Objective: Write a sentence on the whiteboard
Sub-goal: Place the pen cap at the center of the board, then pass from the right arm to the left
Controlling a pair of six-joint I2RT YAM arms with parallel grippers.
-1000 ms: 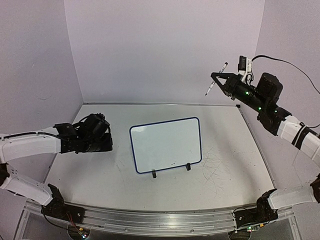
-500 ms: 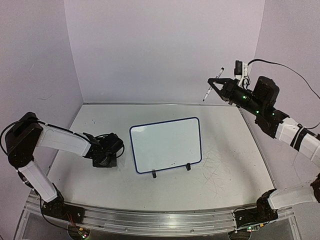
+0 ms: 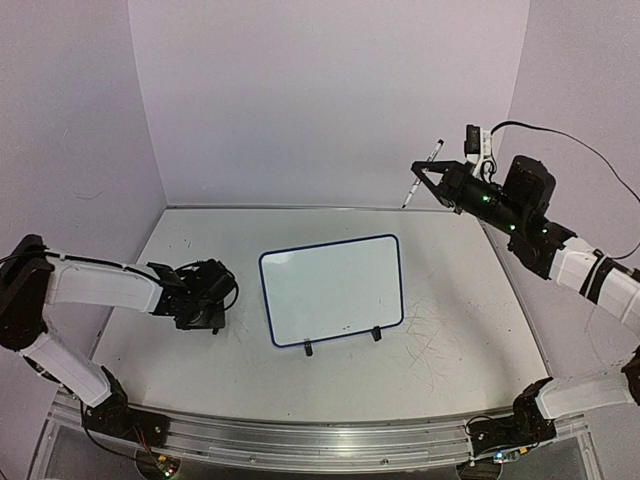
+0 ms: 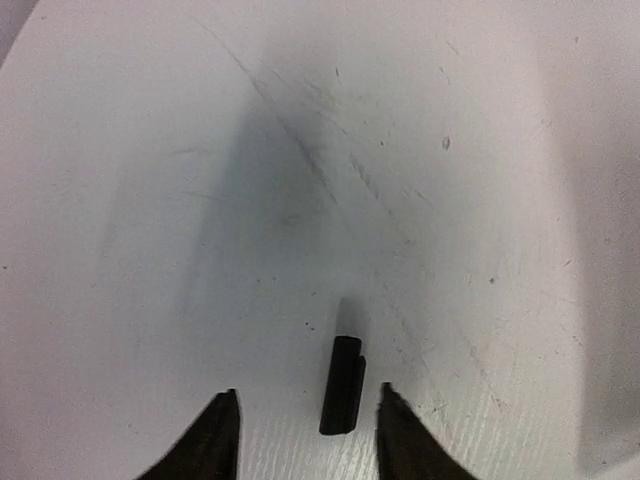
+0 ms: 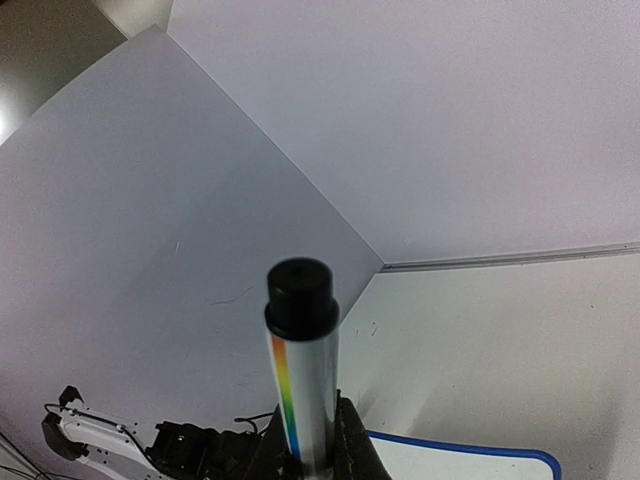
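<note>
Left pincer [image 3: 212, 318]: released, fingers [image 4: 215, 445] parted and gripping nothing, tips down close to the tabletop.
Between the tips: short black cylindrical cap [image 4: 342, 385], flat on the large white tabletop [image 3: 450, 350], not clamped, nearer one tip than the other.
Left arm: stretched low and nearly level from the left edge toward the middle, wrist bent down, ending just left of the board and apart from it.
Right pincer [image 3: 421, 173]: clenched on a slim silver marker pen with a rainbow stripe and a black end [image 5: 300, 360], held partway along the barrel.
Marker in the overhead view [image 3: 431, 157]: slanted, lower end pointing down and to the left, high above the table.
Right arm: raised at the rear right, forearm reaching up and inward in front of the back wall, well clear of the board.
Small rectangular whiteboard with thin blue rim [image 3: 330, 290]: mid-table between the arms, two black clip feet at its near edge, touched by neither pincer.
</note>
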